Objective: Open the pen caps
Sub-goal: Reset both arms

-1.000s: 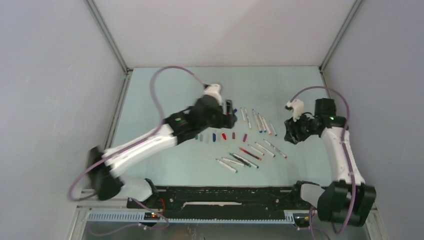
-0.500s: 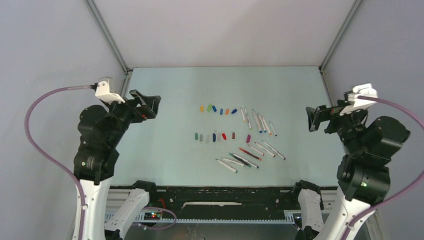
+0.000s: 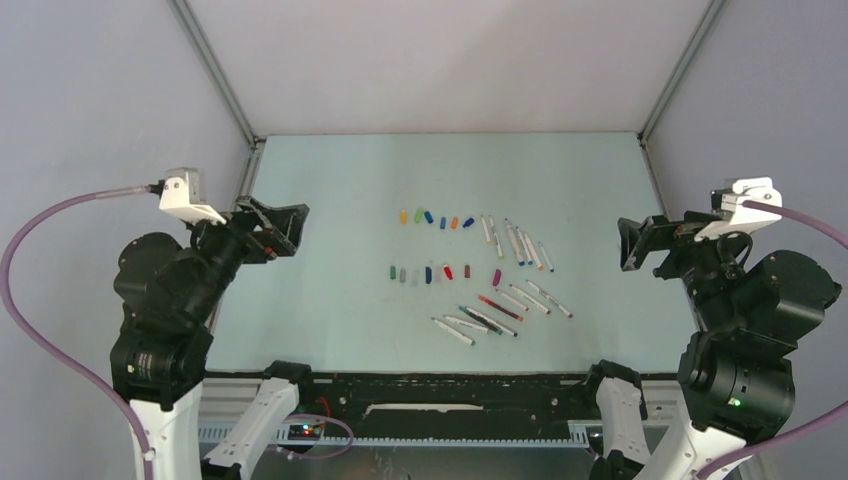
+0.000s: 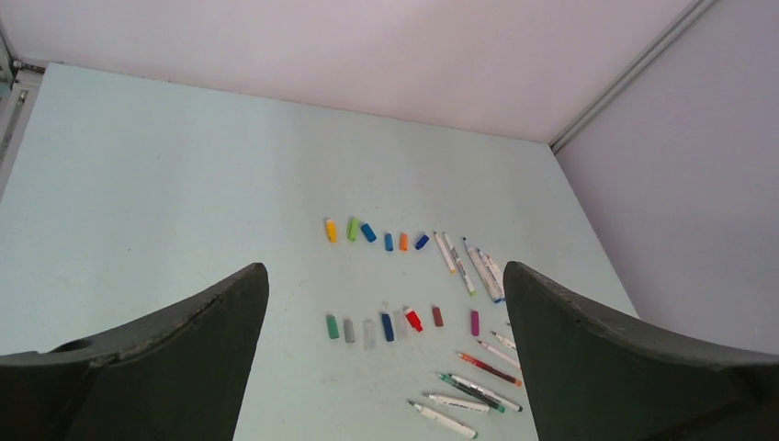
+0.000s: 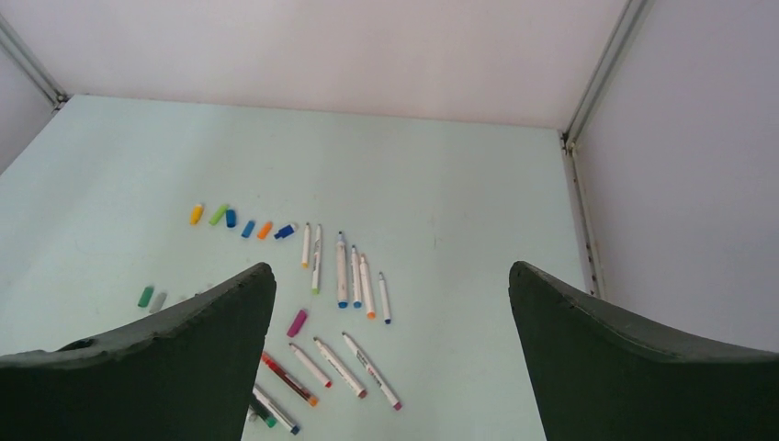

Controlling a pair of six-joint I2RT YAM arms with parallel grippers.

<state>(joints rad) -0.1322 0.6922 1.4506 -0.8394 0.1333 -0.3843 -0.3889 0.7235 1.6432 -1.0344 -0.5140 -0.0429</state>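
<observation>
My left gripper (image 3: 278, 228) and right gripper (image 3: 640, 245) both gape wide, holding nothing.
They hang high at either side of the worktop (image 3: 330, 180), well apart from the caps (image 3: 418, 214), which lie loose in two short rows mid-worktop; I see pens (image 3: 515, 243) just right of the rows, more toward the near edge.

No legible text or labels anywhere

We count fourteen pen caps (image 3: 448, 272), six in one row, eight in the other, plus roughly fourteen pens (image 3: 517, 245).
</observation>
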